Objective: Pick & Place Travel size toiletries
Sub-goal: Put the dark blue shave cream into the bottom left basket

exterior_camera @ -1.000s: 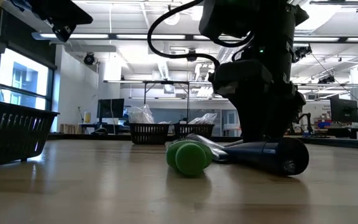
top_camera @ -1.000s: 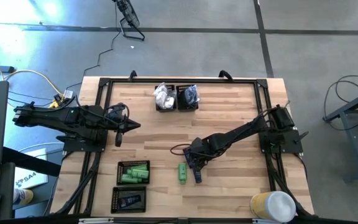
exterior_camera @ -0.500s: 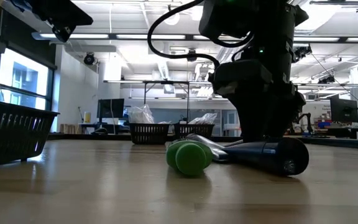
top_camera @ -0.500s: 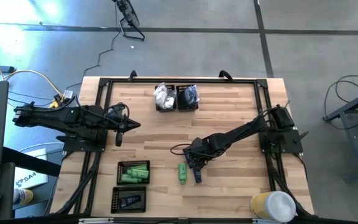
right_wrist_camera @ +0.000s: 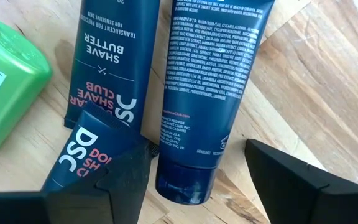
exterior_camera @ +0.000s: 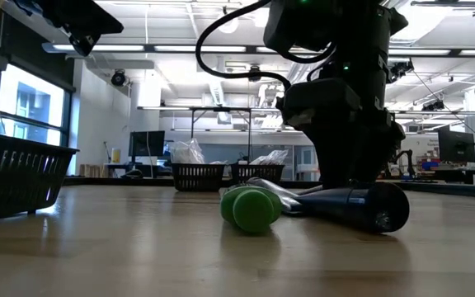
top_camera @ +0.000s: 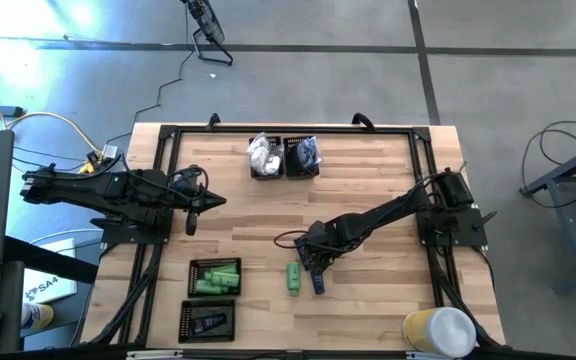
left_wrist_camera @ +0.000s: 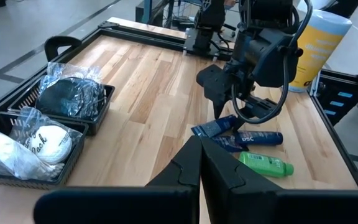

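Three dark navy tubes (right_wrist_camera: pixel 207 74) and a bright green tube (top_camera: pixel 294 278) lie flat on the wooden table, near its middle. My right gripper (right_wrist_camera: pixel 197 151) points down over them and is open. One navy tube lies between its fingers, cap end (right_wrist_camera: pixel 184 180) toward the wrist. One finger (right_wrist_camera: pixel 120 177) stands in front of another navy tube's corner (right_wrist_camera: pixel 82 155). My left gripper (top_camera: pixel 213 202) waits shut at the table's left side, above the wood. My right gripper's fingers stand on either side of the middle navy tube without closing on it. Whether the finger in front of the neighbouring tube's corner touches that tube, I cannot tell.
Two black mesh trays stand at the near left, one with green tubes (top_camera: pixel 215 277) and one with a navy tube (top_camera: pixel 208 321). Two more at the far edge hold white packets (top_camera: pixel 264 157) and dark bagged pieces (top_camera: pixel 301 156). A yellow-and-white cylinder (top_camera: pixel 438 330) stands at the near right corner.
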Controlling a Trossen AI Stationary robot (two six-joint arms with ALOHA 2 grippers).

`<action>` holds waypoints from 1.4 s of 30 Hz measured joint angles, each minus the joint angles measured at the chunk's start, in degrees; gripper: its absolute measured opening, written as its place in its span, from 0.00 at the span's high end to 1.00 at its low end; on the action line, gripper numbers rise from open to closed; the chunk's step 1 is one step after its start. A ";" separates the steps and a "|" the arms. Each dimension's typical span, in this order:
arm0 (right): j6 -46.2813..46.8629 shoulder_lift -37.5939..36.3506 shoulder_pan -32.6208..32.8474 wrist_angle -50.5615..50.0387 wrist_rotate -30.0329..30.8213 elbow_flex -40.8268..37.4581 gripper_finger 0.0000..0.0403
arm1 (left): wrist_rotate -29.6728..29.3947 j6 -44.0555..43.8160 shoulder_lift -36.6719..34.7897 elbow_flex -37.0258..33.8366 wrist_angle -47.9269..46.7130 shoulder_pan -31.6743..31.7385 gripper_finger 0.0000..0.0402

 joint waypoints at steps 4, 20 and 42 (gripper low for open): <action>0.00 0.00 0.00 0.00 -0.06 -0.02 0.37 | 0.02 0.00 0.00 0.00 -0.41 0.00 1.00; 0.00 0.00 0.00 0.00 -0.20 -0.02 0.37 | 0.02 0.39 -0.01 0.00 -0.40 0.00 1.00; 0.00 0.00 0.02 -0.15 -0.41 -0.13 0.68 | 0.03 0.42 0.00 0.00 -0.40 0.00 1.00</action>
